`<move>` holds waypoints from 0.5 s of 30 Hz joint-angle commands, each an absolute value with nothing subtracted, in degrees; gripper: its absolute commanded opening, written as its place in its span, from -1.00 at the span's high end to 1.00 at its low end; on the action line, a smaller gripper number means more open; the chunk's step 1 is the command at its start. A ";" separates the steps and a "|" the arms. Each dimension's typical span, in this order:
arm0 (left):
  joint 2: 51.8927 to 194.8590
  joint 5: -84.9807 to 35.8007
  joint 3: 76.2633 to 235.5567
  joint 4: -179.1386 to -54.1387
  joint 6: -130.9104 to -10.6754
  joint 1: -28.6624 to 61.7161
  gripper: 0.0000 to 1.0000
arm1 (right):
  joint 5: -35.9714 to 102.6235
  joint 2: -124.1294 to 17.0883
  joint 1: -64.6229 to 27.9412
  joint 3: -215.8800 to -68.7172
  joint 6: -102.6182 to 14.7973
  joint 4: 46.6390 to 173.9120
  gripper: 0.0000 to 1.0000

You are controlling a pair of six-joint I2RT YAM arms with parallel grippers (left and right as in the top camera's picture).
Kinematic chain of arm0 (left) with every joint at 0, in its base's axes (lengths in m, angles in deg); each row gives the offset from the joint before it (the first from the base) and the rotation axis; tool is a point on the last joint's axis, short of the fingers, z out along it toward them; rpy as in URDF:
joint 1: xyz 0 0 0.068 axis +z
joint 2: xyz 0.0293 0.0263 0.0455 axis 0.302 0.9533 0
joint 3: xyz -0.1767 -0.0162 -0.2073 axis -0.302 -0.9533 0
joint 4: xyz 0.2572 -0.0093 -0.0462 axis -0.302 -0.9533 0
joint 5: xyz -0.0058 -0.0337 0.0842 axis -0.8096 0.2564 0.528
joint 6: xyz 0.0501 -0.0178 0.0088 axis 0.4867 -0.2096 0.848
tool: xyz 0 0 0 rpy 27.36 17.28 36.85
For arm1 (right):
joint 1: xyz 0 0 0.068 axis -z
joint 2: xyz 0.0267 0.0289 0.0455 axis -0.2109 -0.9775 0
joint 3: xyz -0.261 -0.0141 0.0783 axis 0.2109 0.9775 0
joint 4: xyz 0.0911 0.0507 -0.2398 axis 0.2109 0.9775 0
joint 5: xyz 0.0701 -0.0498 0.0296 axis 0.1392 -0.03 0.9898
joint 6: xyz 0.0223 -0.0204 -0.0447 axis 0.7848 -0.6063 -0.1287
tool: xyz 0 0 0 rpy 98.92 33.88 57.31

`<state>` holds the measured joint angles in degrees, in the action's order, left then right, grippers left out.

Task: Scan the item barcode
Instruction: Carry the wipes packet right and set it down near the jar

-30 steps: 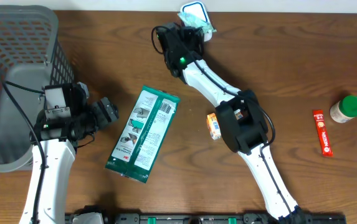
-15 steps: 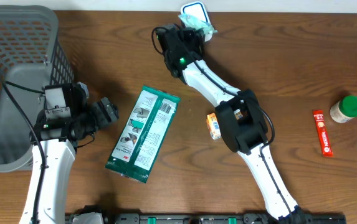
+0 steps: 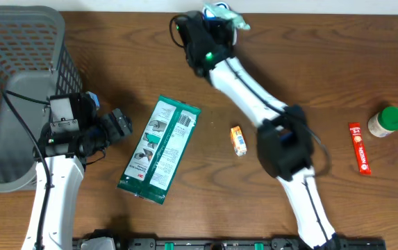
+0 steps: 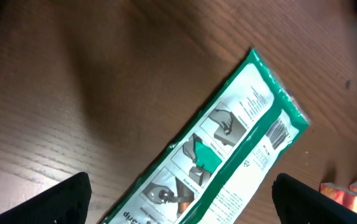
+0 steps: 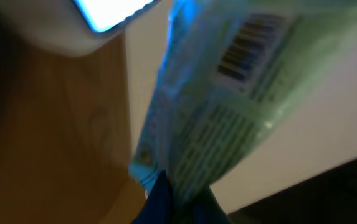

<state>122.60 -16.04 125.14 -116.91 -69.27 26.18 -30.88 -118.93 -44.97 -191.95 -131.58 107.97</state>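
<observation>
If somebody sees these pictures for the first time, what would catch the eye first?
The large green packet lies flat in the middle of the table, barcode side up. Next, the right pincer is stretched to the far edge, shut on a pale green pouch whose barcode shows in the wrist view. A grey mesh basket fills the far-left corner.

The green packet [image 4: 215, 155] carries a barcode right of centre in the left wrist view, beside three pictograms. Its print is illegible. The pouch [image 5: 228, 106] shows a barcode, upper right.
</observation>
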 commanded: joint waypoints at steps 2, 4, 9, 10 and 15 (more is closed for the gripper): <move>122.82 -15.30 125.49 -117.11 -70.00 26.68 -0.86 | -17.07 -102.67 -42.55 -192.91 -105.26 128.14 0.98; 122.82 -15.30 125.49 -117.11 -70.00 26.68 -0.86 | -6.70 -98.03 -39.44 -192.91 -98.03 137.67 0.98; 122.84 -15.30 125.49 -117.11 -70.00 26.68 -0.86 | 14.54 -93.20 -28.86 -192.91 -86.75 152.06 0.97; 122.84 -15.30 125.49 -117.11 -70.00 26.68 -0.86 | 16.38 -93.20 -26.09 -192.89 -84.11 154.72 0.97; 122.84 -15.30 125.49 -117.11 -70.00 26.66 -0.86 | 17.27 -95.06 -13.11 -188.95 -72.52 160.69 0.97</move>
